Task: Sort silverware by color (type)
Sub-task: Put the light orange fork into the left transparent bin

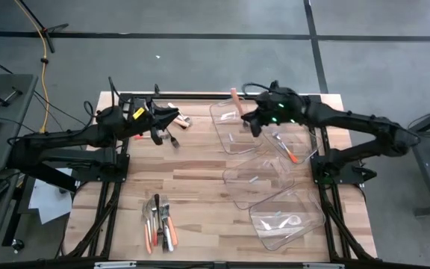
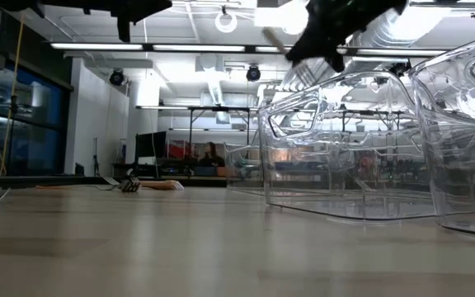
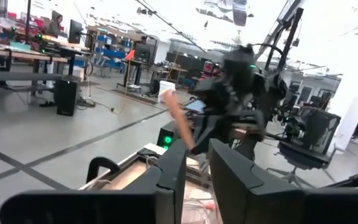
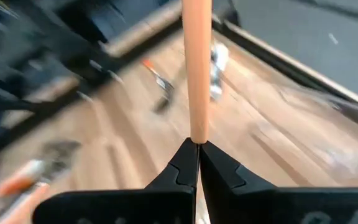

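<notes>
A wooden plank tabletop [image 1: 200,179] seen from straight above, framed by black rails, with grey floor all round.

The right pincer [image 1: 249,119] hangs over the far rim of the farthest of four clear plastic bins [image 1: 237,127], at about one o'clock from the tabletop's centre. Its fingers are pressed together on a slim utensil with a pale orange handle [image 4: 196,68]; in the right wrist view the handle rises straight out from between the closed tips. From table height the head of this utensil looks like fork tines, though it is too dark against the ceiling lights to be sure.

The left pincer [image 1: 172,118] hovers near the far edge at about eleven o'clock. Its two dark fingers [image 3: 173,177] stand a narrow gap apart with nothing between them. Just beside it on the wood lie two or three loose pieces of silverware [image 1: 176,138], too small to sort by kind.

A heap of mixed orange, white and metal-handled silverware [image 1: 159,223] lies at seven o'clock, close to the near edge. Between that heap and the bins runs a wide strip of bare wood.

The bins stand in a staggered row from one to five o'clock. An orange-handled piece [image 1: 288,153] lies in one of the far two; the contents of the nearer two are faint through the plastic.
</notes>
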Robot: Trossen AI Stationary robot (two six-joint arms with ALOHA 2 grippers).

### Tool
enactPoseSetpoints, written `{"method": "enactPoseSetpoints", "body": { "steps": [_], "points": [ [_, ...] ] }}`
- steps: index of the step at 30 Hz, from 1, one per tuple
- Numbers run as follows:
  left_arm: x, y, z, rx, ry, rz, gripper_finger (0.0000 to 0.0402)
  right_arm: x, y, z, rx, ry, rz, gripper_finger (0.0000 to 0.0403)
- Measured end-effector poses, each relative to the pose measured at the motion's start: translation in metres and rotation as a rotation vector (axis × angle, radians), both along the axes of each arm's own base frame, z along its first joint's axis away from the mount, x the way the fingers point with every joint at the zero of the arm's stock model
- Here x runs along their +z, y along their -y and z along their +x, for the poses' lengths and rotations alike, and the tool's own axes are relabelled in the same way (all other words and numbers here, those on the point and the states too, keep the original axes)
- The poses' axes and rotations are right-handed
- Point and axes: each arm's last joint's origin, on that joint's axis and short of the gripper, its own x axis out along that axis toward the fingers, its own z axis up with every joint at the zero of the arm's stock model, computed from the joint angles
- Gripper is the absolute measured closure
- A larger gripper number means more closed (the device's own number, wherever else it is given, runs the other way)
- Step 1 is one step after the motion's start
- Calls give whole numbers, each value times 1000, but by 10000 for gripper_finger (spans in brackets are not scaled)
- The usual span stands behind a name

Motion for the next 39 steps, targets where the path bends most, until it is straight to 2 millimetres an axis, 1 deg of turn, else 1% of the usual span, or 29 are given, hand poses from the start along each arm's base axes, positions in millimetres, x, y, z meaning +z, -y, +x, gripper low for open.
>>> {"method": "enactPoseSetpoints", "body": {
  "steps": [2, 5, 8, 10, 14, 21, 27, 39],
  "points": [
    [0, 0, 0, 1, -4, 9, 353, -7, 11, 11, -19, -90, 36, 403],
    [-1, 0, 0, 1, -14, 10, 370, -23, 25, 27, -41, -190, 87, 403],
    [-1, 0, 0, 1, -21, 15, 395, -42, 38, 38, -72, -237, 151, 403],
    [-1, 0, 0, 0, -22, 16, 397, -55, 47, 43, -102, -256, 222, 403],
    [-5, 0, 1, -2, -58, 9, 401, -80, 56, 51, -139, -308, 330, 403],
    [-7, 0, 1, 1, -83, 19, 401, -116, 65, 66, -193, -362, 404, 403],
    [-6, 0, 1, 2, -80, 29, 401, -134, 67, 70, -196, -404, 428, 403],
    [-6, 0, 1, 9, -73, 29, 401, -135, 67, 70, -201, -406, 434, 403]
  ]
}}
